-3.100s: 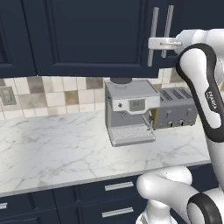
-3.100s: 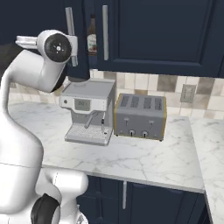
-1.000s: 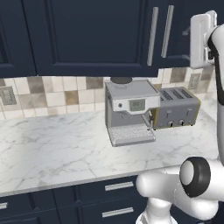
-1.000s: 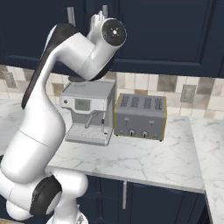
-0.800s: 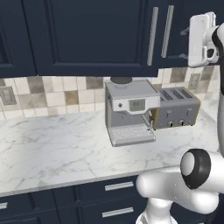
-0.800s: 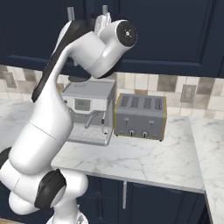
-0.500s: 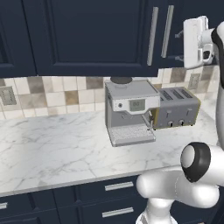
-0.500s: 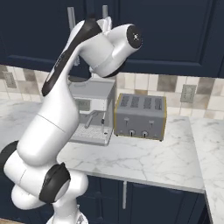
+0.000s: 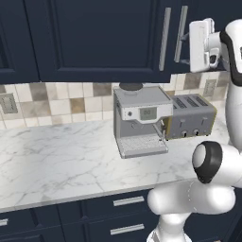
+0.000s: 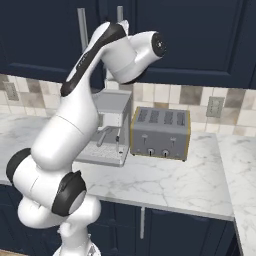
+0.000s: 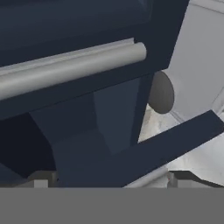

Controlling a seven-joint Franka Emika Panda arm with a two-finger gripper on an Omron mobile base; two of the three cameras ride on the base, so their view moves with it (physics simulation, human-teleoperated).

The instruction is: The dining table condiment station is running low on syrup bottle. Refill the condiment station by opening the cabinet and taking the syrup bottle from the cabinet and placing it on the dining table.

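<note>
Navy cabinet [image 9: 94, 38] runs across the wall above the counter, the door with the left handle stands ajar; two vertical silver bar handles [image 9: 165, 38] sit side by side near its right part. White marble counter [image 9: 56, 160] below, tiled backsplash [image 9: 56, 97] behind it, navy drawers [image 9: 123, 208] with horizontal handles under it. White arm [image 10: 85, 120] rises from the base and bends up toward the cabinet front. On the counter: silver espresso machine [image 9: 140, 119] just left of a grey four-slot toaster [image 10: 160, 132], the two close together, near touching. Wall outlet [image 10: 215, 106] on the tiles to the right of the toaster.

Gripper [image 9: 201, 38] is up at cabinet height, just right of the right-hand handle, beside it, contact unclear. Hand view: a silver bar [image 11: 72, 68] crosses very close in front of the camera, dark navy panel edges around it; finger tips [image 11: 41, 179] barely peek at the bottom, well apart, nothing between them, so the jaws read as released. Syrup bottle can't be made out in any view; can't tell where it sits.
</note>
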